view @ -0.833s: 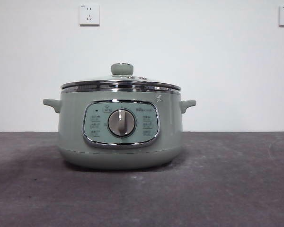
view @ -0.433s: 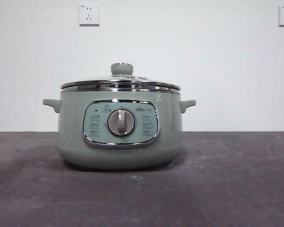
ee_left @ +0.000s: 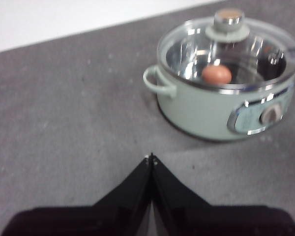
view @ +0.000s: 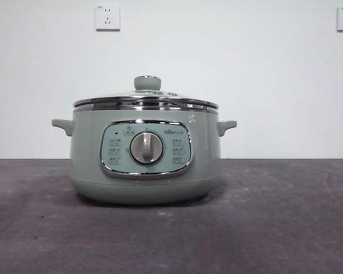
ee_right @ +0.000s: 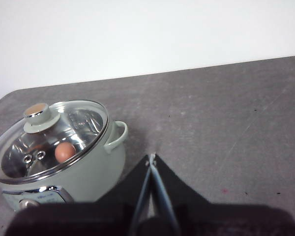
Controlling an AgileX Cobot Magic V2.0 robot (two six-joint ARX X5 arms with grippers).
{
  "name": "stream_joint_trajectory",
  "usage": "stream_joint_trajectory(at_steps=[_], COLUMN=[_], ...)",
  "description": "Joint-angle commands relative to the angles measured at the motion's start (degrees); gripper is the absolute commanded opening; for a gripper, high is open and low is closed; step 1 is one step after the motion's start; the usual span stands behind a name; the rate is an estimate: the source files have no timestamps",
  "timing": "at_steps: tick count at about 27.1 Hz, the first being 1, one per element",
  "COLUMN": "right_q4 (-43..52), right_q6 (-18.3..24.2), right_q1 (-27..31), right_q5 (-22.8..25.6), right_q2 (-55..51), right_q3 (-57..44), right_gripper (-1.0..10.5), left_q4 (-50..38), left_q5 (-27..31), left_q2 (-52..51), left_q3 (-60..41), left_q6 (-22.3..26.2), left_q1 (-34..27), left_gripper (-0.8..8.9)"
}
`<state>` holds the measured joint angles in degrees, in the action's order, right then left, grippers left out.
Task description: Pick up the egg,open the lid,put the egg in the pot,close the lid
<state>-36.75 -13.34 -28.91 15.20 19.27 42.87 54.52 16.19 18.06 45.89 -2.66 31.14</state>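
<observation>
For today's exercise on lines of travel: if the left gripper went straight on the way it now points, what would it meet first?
Probably only the grey table top. The left gripper, jaws shut, points past the handle side of the round sage-green pot, though depth is unclear.

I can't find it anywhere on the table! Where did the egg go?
The egg is inside the pot, under the closed glass lid. Both wrist views show it through the glass; the front view hides it behind the pot's wall.
</observation>
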Motion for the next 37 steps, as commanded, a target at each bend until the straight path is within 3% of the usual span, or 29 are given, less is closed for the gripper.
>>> stream_joint_trajectory(at_steps=[1, 9, 13, 17, 23, 37], right_q4=[-0.42, -3.45, -5.07, -6.93, -9.53, -13.25], right_q6=[-0.72, -0.72, -0.72, -0.72, -0.72, -0.72], right_q1=[-0.15, -0.15, -0.15, -0.15, -0.15, -0.15], right_q5=[0.15, 0.15, 0.15, 0.15, 0.17, 0.17], right_q2=[-0.04, -0.04, -0.04, -0.04, -0.04, -0.04], right_q3=[-0.46, -0.46, -0.46, -0.46, -0.46, -0.46], right_gripper=[0.0, 0.0, 0.0, 0.0, 0.0, 0.0], left_q4=[1.25, -1.01, -11.37, -24.41, -31.26, -43.34], left_q5=[0.2, 1.81, 0.9, -4.31, -12.33, -13.46], left_q2=[-0.11, -0.13, -0.11, -0.13, -0.15, -10.54], left_q3=[-0.55, -0.55, -0.87, -3.28, -10.91, -35.01], left_q6=[-0.59, -0.11, 0.81, -0.76, 0.09, 0.09], left_q1=[-0.07, -1.22, -8.17, -15.87, -24.11, -32.17], left_gripper=[-0.03, -0.04, -0.03, -0.03, -0.03, -0.03])
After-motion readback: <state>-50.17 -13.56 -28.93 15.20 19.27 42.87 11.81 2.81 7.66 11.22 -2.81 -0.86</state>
